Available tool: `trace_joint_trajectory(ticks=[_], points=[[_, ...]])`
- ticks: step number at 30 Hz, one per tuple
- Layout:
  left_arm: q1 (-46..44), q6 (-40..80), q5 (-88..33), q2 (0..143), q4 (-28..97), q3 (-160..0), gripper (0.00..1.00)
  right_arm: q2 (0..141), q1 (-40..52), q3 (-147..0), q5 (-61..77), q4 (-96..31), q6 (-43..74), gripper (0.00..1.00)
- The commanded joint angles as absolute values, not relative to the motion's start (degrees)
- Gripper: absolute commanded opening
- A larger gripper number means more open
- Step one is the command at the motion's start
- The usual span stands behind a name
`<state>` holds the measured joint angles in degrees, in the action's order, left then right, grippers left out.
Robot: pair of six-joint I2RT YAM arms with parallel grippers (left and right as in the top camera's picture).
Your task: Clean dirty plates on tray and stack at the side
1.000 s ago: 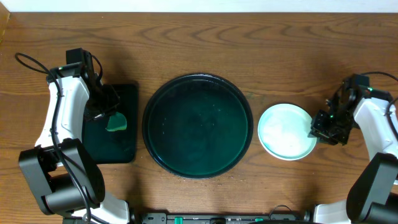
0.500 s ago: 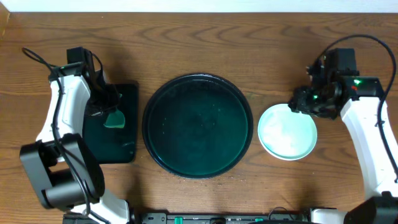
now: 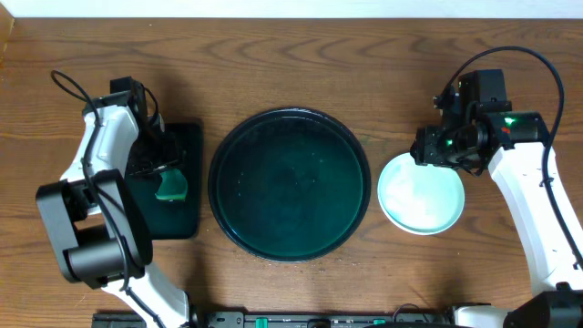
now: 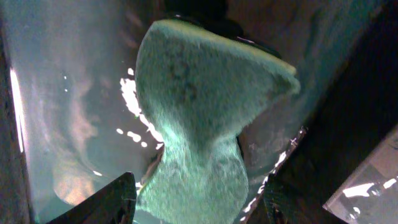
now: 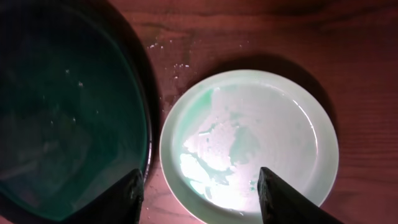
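Showing a crumpled green sponge [image 3: 169,185] over a wet black rectangular tray [image 3: 182,219] lying on a wooden table [image 3: 291,64].

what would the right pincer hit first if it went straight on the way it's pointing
Most likely the pale turquoise plate: the open right pincer points down over it, just beside the tray. How high it is above the plate is unclear.

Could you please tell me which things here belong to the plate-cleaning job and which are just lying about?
Job: round tray, pale turquoise plate, green sponge.
Lying about: black rectangular tray beneath the sponge.
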<state>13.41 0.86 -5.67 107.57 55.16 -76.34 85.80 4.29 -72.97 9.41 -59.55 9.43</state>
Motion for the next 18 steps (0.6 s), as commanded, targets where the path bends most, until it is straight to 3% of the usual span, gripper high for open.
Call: trace_joint_trajectory(ticks=[1, 2, 3, 4, 18], points=[[13.6, 1.1, -6.9, 99.5, 55.9, -76.4, 0.69, 85.0, 4.6, -75.0, 9.1, -60.4, 7.6, 0.70], [13.6, 1.2, -7.3, 97.7, 55.9, -76.4, 0.70, 84.7, 4.6, -75.4, 9.0, -60.5, 7.6, 0.74], [13.6, 1.4, -7.5, 95.2, 56.1, -76.4, 0.71, 84.1, 4.6, -75.9, 8.8, -60.7, 7.6, 0.93], [13.6, 1.4, -7.5, 93.3, 56.2, -76.4, 0.71, 83.5, 4.6, -76.3, 8.5, -60.6, 7.6, 0.99], [13.6, 1.3, -7.4, 80.2, 56.5, -76.4, 0.72, 63.7, 4.6, -80.0, 2.4, -62.8, 7.6, 0.99]])
